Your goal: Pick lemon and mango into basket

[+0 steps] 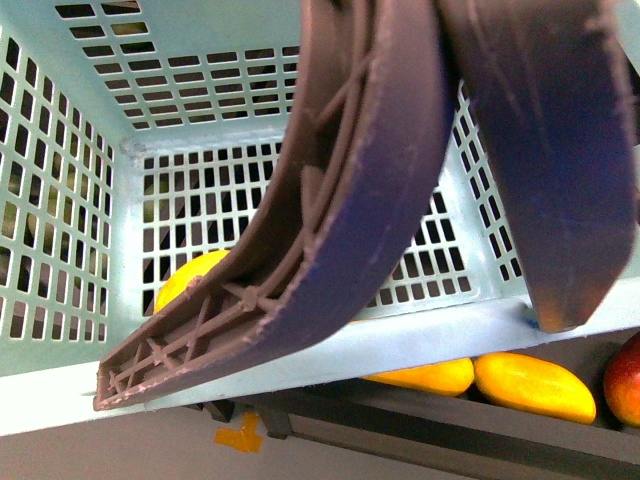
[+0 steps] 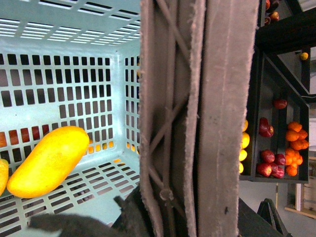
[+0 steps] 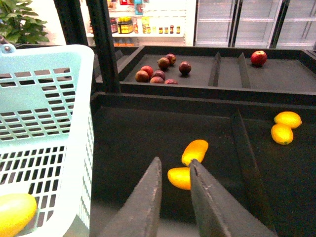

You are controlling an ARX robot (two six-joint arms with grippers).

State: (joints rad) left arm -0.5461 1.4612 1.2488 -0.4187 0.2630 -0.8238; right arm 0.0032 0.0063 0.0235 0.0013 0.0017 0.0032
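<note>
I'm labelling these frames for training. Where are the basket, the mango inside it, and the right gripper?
basket [image 2: 59,49], left wrist view, on its slotted teal wall.
mango [image 2: 48,162], left wrist view, middle of the fruit lying on the basket floor.
right gripper [image 3: 174,170], right wrist view, midway between its fingertips.

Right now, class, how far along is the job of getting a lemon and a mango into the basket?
Done: one mango lies in the basket. A second yellow fruit at the left wrist view's edge cannot be identified.
In hand: nothing. The right end effector is open and empty near the shelf mangoes.
Left: a lemon; two lie on the shelf.
</note>
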